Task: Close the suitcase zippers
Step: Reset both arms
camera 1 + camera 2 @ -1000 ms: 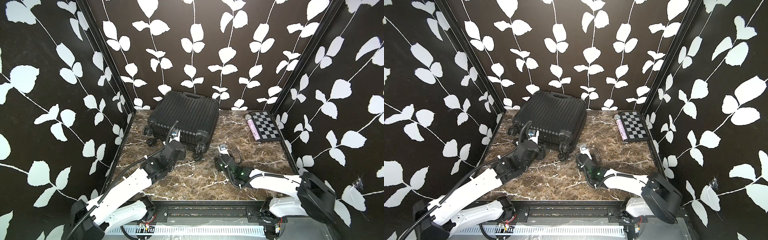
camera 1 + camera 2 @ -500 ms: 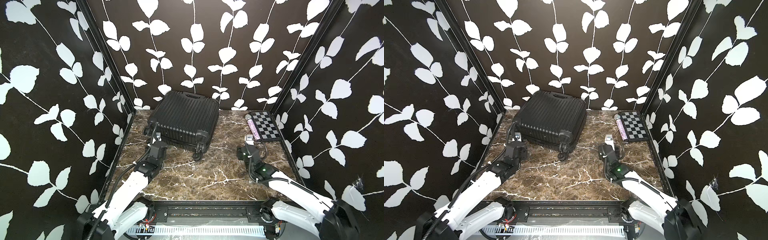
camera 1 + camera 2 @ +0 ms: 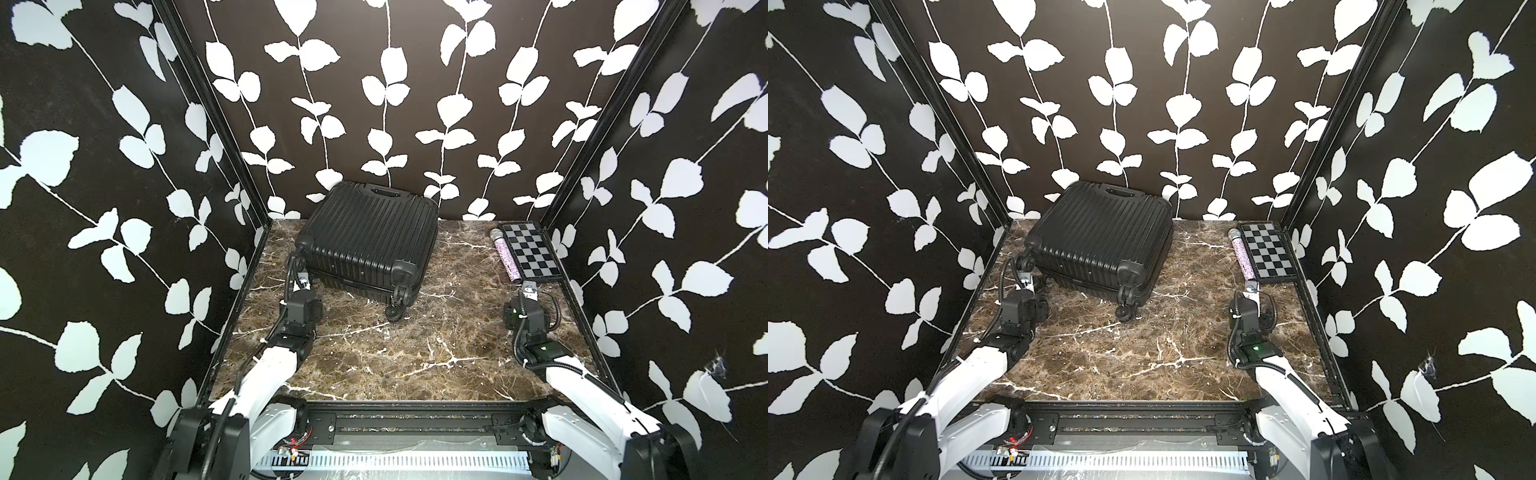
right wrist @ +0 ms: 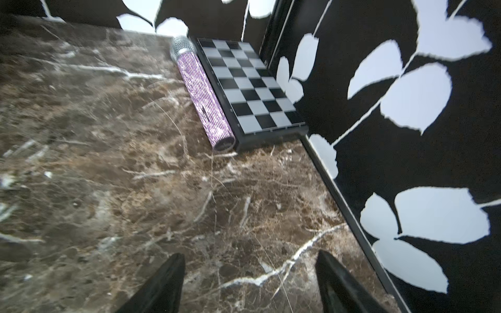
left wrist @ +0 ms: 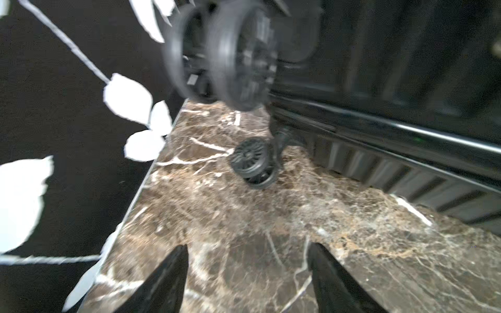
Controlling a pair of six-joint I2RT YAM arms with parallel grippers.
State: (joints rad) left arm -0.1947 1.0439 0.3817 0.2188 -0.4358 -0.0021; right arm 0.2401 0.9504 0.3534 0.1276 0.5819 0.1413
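The suitcase [image 3: 370, 232] zippers [image 3: 357, 284] are probably that dark seam; nearby wheel [image 5: 219, 51] blurred.

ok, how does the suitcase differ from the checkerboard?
The suitcase is bulky, all black, ribbed, wheeled; the checkerboard is thin, flat, black-and-white. The suitcase sits far left-centre, skewed; the checkerboard sits in the far right corner beside a sparkly microphone. Both lie on the marble table, neither held.
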